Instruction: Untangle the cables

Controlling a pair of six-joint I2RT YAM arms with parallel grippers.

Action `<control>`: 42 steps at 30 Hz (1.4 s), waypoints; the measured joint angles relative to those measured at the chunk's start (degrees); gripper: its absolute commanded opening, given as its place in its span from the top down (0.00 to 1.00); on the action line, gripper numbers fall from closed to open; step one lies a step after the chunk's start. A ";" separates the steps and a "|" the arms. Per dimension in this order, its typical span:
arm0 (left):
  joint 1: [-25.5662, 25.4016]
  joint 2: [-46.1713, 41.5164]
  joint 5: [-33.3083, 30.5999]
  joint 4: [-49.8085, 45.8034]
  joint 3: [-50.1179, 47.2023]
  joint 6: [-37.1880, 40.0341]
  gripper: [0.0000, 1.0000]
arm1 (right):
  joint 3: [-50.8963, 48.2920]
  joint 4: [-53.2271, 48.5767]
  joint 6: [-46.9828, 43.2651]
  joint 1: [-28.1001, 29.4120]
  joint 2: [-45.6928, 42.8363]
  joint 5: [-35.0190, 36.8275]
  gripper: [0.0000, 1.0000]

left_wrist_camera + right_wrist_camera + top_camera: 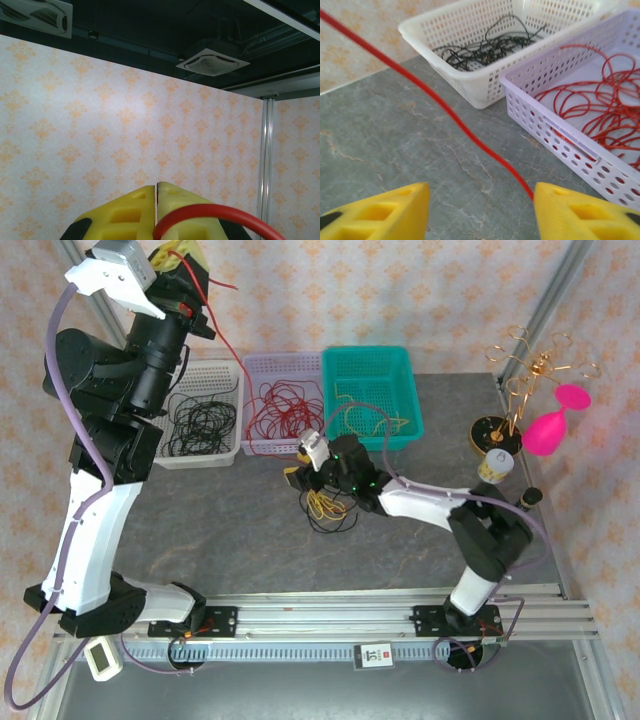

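Observation:
A small tangle of yellow and black cables (330,508) lies mid-table. One red cable (228,345) rises in a slack curve from it to my left gripper (185,258), raised high at the top left. In the left wrist view the left gripper (156,184) is shut, with the red cable (210,210) looping out across its right finger. My right gripper (300,478) hovers low just left of the tangle. It is open in the right wrist view (480,186), and the red cable (445,107) crosses the table diagonally down to its right finger (570,210).
At the back stand a white basket (222,372) of black cables, a lavender basket (262,365) of red cables and a teal basket (400,360) of yellow cables. A gold wire stand (535,365), pink goblet (555,425) and small jar (495,465) stand at the right.

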 measured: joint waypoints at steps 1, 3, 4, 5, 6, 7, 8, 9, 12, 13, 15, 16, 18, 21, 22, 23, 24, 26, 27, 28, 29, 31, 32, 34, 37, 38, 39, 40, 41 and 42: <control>0.00 0.00 -0.02 -0.28 0.17 0.00 1.00 | 0.96 -0.42 -0.07 -0.33 1.77 0.07 0.58; 0.00 -0.20 -0.04 -0.81 0.42 0.00 1.00 | 2.01 -0.94 0.61 -0.85 4.79 0.83 0.70; 0.00 -0.33 -0.04 -0.98 0.50 0.02 1.00 | 2.03 -0.94 0.87 -0.96 5.75 1.70 0.72; 0.00 -0.52 -0.07 -1.14 0.52 0.02 1.00 | 2.01 -1.29 1.51 -1.05 6.58 2.78 0.78; 0.00 -0.83 -0.09 -1.22 0.52 0.02 1.00 | 2.01 -1.60 1.95 -1.05 7.08 3.80 0.85; 0.00 -1.07 -0.11 -1.33 0.52 0.04 1.00 | 2.01 -1.92 2.34 -1.07 7.17 4.70 0.91; 0.00 -1.40 -0.13 -1.49 0.52 0.04 1.00 | 1.99 -2.12 3.19 -1.09 7.13 5.66 0.97; 0.00 -1.79 -0.28 -1.66 0.52 0.04 1.00 | 1.99 -2.12 3.93 -1.09 6.73 6.56 1.00; 0.00 -3.21 -0.52 -1.84 -0.09 0.07 1.00 | 1.99 -2.78 4.96 -1.11 4.24 9.27 1.00; 0.00 -3.89 -0.55 -1.79 -0.79 0.07 1.00 | 1.99 -3.10 5.01 -1.18 3.02 9.88 1.00; 0.00 -5.70 -0.74 -1.46 -3.15 0.04 1.00 | 2.01 -3.93 5.16 -1.20 -0.61 11.69 1.00; 0.00 -6.38 -0.76 -1.20 -4.20 0.04 1.00 | 2.03 -4.26 5.18 -1.27 -2.56 12.37 1.00; 0.00 -8.17 -0.98 -0.57 -7.41 0.00 1.00 | 2.60 -5.22 5.18 -1.31 -6.36 13.40 1.00; 0.00 -10.71 -1.90 0.70 -12.96 -0.22 1.00 | 3.96 -5.68 5.16 -1.31 -11.19 14.45 1.00; 0.00 -11.34 -2.08 0.85 -14.47 -0.33 1.00 | 4.13 -5.68 5.09 -1.31 -12.68 14.64 1.00; 0.00 -12.17 -2.43 1.07 -16.52 -0.52 1.00 | 4.15 -5.77 4.81 -1.31 -14.10 14.64 0.86; 0.00 -12.63 -2.69 1.01 -17.81 -0.63 1.00 | 4.17 -6.10 4.24 -1.31 -15.45 14.08 0.67; 0.00 -12.79 -3.17 0.98 -18.69 -0.76 1.00 | 4.17 -7.06 1.84 -1.46 -16.92 11.02 0.50; 0.00 -12.66 -3.32 0.98 -18.69 -1.07 1.00 | 4.15 -7.67 0.13 -1.57 -17.09 8.04 0.45; 0.00 -12.61 -3.34 1.01 -18.67 -1.20 1.00 | 4.02 -8.20 -0.94 -1.57 -16.92 5.97 0.43; 0.00 -12.59 -3.32 1.03 -18.64 -1.51 1.00 | 3.67 -8.46 -2.32 -1.55 -16.28 3.21 0.42; 0.00 -12.57 -3.30 1.03 -18.47 -1.75 1.00 | 2.82 -8.74 -4.39 -1.55 -14.08 -1.73 0.41; 0.00 -12.55 -3.28 1.01 -18.32 -1.88 1.00 | 2.29 -8.94 -5.22 -1.51 -12.28 -4.02 0.41; 0.00 -12.20 -3.28 0.74 -17.31 -2.12 1.00 | 1.46 -9.25 -6.27 -1.51 -8.76 -6.54 0.41; 0.00 -11.45 -3.13 0.17 -15.04 -2.16 1.00 | 0.70 -10.38 -7.78 -1.53 -3.96 -7.87 0.40; 0.00 -11.26 -3.02 0.11 -14.25 -2.19 1.00 | 0.70 -10.80 -8.28 -1.53 -2.80 -8.09 0.41; 0.00 -11.13 -2.95 0.07 -13.57 -2.27 1.00 | 0.72 -10.97 -8.83 -1.53 -1.68 -8.17 0.41; 0.00 -11.04 -2.82 0.02 -12.83 -2.43 1.00 | 0.72 -11.15 -9.31 -1.53 -0.59 -8.31 0.42; 0.00 -10.99 -2.64 -0.11 -12.22 -2.58 1.00 | 0.85 -11.28 -9.75 -1.53 0.46 -8.44 0.43; 0.00 -10.99 -2.43 -0.35 -11.69 -2.60 1.00 | 1.14 -11.39 -9.97 -1.53 1.57 -8.50 0.44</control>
